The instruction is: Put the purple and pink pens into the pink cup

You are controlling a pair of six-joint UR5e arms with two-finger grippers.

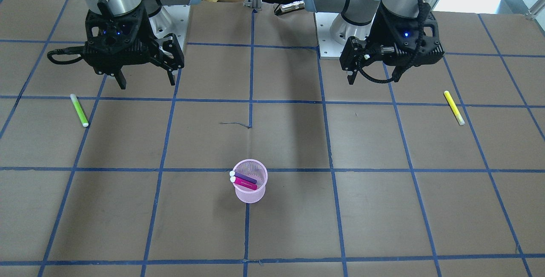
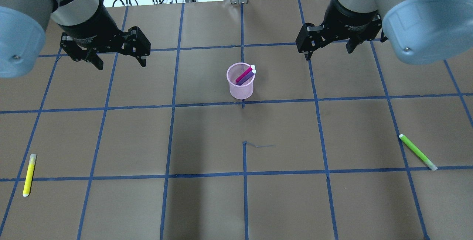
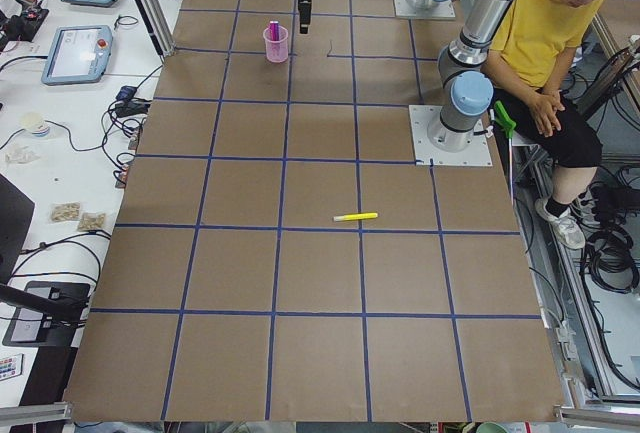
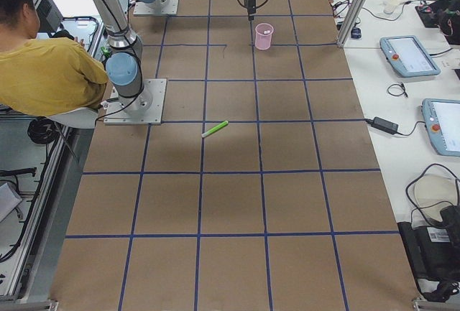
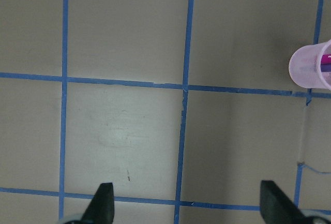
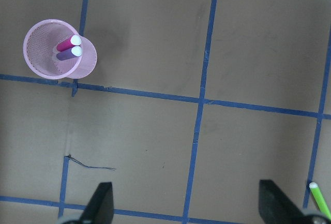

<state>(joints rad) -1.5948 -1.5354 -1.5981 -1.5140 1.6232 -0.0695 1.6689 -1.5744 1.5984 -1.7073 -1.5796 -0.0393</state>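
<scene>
The pink mesh cup (image 2: 242, 90) stands upright at the table's middle, also in the front view (image 1: 249, 196). A purple pen (image 1: 247, 178) and a pink pen (image 1: 246, 185) lean side by side inside it, white caps at the rim; the right wrist view shows both the pink pen (image 6: 66, 43) and the purple pen (image 6: 65, 55). My left gripper (image 2: 122, 64) is open and empty, hovering well to the cup's left. My right gripper (image 2: 328, 53) is open and empty, hovering to the cup's right. Both are apart from the cup.
A yellow pen (image 2: 29, 174) lies on the table near my left side. A green pen (image 2: 417, 152) lies near my right side. A person in a yellow shirt (image 3: 540, 43) sits behind the robot bases. Blue tape lines grid the brown table.
</scene>
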